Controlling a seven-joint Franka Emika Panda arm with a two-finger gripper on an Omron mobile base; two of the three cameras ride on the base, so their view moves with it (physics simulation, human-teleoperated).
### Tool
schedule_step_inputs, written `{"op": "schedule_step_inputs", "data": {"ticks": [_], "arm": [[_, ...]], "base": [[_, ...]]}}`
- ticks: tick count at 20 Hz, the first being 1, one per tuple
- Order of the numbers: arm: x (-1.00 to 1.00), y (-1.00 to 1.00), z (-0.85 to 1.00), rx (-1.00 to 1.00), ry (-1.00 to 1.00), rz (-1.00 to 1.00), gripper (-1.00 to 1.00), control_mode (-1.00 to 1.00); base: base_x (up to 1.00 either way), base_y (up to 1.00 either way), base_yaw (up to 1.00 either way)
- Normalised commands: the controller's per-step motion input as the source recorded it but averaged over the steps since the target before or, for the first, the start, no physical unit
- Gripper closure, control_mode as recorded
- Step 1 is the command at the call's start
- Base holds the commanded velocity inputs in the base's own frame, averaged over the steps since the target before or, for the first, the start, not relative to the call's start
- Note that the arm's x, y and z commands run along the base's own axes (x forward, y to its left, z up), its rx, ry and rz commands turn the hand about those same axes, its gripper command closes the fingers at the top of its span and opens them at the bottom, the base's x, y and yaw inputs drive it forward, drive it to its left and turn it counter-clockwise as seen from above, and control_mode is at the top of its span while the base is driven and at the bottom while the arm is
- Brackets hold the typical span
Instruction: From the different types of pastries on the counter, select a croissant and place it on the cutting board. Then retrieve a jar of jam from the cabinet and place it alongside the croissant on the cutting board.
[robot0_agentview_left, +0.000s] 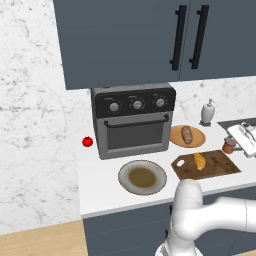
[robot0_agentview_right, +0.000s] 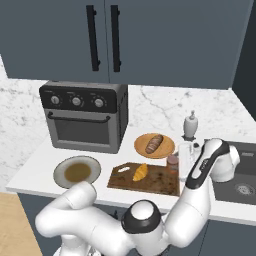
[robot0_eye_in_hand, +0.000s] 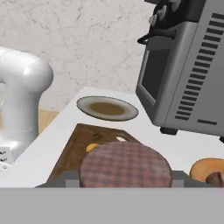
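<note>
The golden croissant (robot0_agentview_left: 199, 161) (robot0_agentview_right: 140, 172) lies in the middle of the dark wooden cutting board (robot0_agentview_left: 216, 166) (robot0_agentview_right: 159, 181). The jam jar (robot0_agentview_left: 229, 145) (robot0_agentview_right: 172, 161), with a red checked lid (robot0_eye_in_hand: 124, 164), is at the board's right end, low over it or resting on it. My gripper (robot0_agentview_left: 235, 142) (robot0_agentview_right: 178, 161) (robot0_eye_in_hand: 124, 180) reaches in from the right, shut on the jar, a grey finger (robot0_eye_in_hand: 65, 179) on either side of the lid. In the hand view the croissant (robot0_eye_in_hand: 92, 147) peeks out beyond the lid on the board (robot0_eye_in_hand: 83, 140).
A toaster oven (robot0_agentview_left: 134, 120) stands behind the board. An orange plate with a bread roll (robot0_agentview_left: 187, 136) sits at the back right, and a plate with brown filling (robot0_agentview_left: 142, 177) to the left. There is also a tomato (robot0_agentview_left: 87, 141), a soap dispenser (robot0_agentview_left: 208, 112) and a sink (robot0_agentview_right: 240, 172). The cabinet doors (robot0_agentview_left: 190, 37) are closed.
</note>
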Motion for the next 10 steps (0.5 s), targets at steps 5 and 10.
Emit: {"op": "schedule_step_inputs", "data": {"ticks": [5, 10], "arm": [[0.22, -0.08, -0.18, 0.00, 0.00, 0.02, 1.00, -1.00], [0.02, 0.00, -0.25, 0.00, 0.00, 0.07, 1.00, -1.00]], "base": [[0.00, 0.00, 0.00], [0.00, 0.00, 0.00]]}}
